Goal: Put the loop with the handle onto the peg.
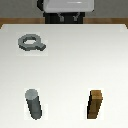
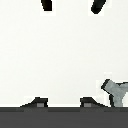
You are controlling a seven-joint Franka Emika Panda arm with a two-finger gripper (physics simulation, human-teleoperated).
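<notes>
Exterior view shows the loop (image 1: pixel 30 43) flat on the table (image 1: pixel 70 65), well apart from the peg (image 1: pixel 34 104), my gripper (image 2: pixel 72 6) empty with fingers apart; a careless descent could clip its tab and spin it away.

no readable text, label, brand, number or sign appears in either view.

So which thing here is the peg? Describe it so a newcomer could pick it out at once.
Start from the white table in the exterior view. Along its near edge stand two upright things: the peg toward the exterior view's left and a brown wooden block toward its right. The peg is the grey round cylinder; the block is square-edged and brown, and the grey loop with the handle lies flat farther back.
</notes>
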